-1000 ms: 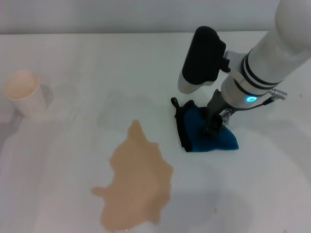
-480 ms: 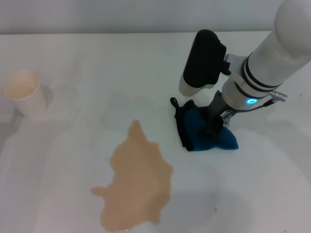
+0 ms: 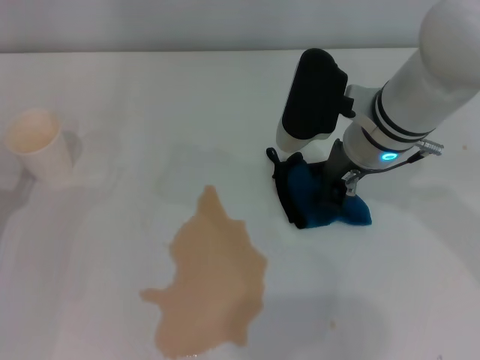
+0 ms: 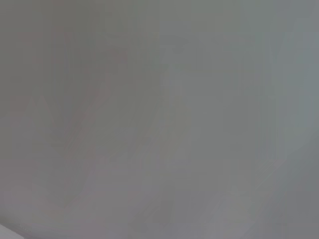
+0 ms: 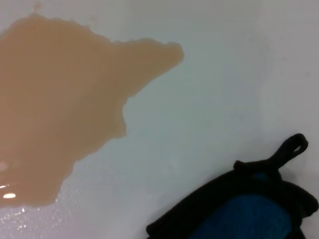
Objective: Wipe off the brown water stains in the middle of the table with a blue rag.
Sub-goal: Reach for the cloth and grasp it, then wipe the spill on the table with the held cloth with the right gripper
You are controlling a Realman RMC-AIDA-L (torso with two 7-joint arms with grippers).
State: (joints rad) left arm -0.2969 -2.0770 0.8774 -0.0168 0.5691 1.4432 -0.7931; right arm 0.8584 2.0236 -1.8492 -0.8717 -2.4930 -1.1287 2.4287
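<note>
Over on the far left stands a cream paper cup point(image 3: 35, 145), out of play. Centre table point(image 3: 135, 82), the brown water stains point(image 3: 212, 279) spread glossy and lobed, long axis running near to far. Just right and beyond lies the blue rag point(image 3: 324, 204), soft, bunched, black-edged, with the right gripper point(image 3: 332, 196) planted on it — pinching, by the look. The wipe must sweep leftward. Left arm isn't visible.

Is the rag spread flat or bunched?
Bunched: the blue rag is gathered into folds under the right gripper, black edging curled up.
</note>
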